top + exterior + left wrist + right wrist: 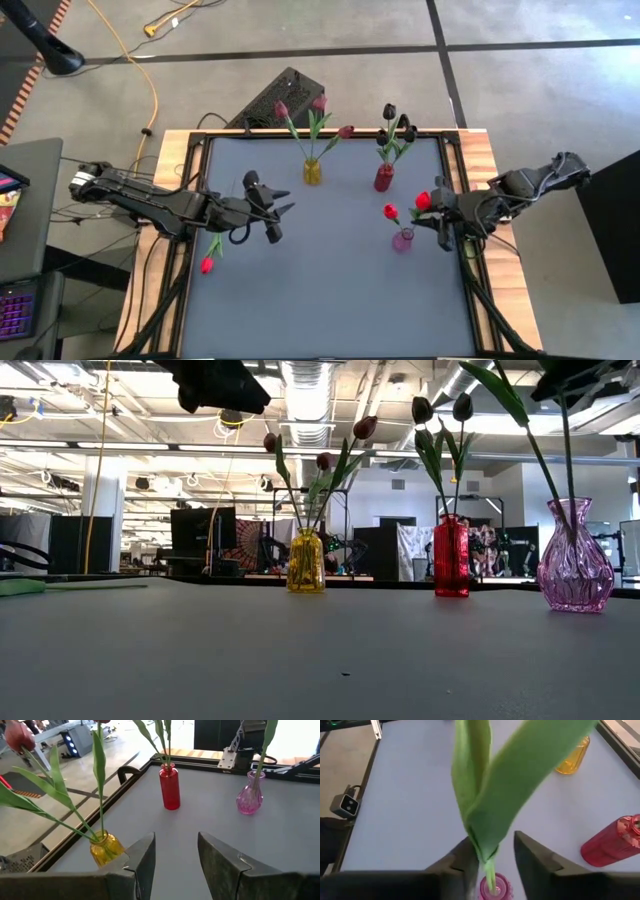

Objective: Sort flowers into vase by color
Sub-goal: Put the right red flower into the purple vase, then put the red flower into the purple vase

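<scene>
Three vases stand on the grey table (330,300). The yellow vase (312,172) holds maroon-pink tulips, the red vase (384,178) black tulips, and the pink vase (403,239) two red tulips (390,211). One more red tulip (207,263) lies flat at the table's left edge. My right gripper (432,213) is open above the pink vase. Its fingers stand on either side of a green stem (489,870) that goes down into the vase's mouth (496,887). My left gripper (282,222) is open and empty above the table left of centre, facing the vases (176,837).
A black slotted box (275,103) lies beyond the table's far edge. Wooden rails and black frame bars (455,170) run along the table's sides. The near third of the table holds no objects. The tall leaves of the tulips (500,390) reach up beside my right gripper.
</scene>
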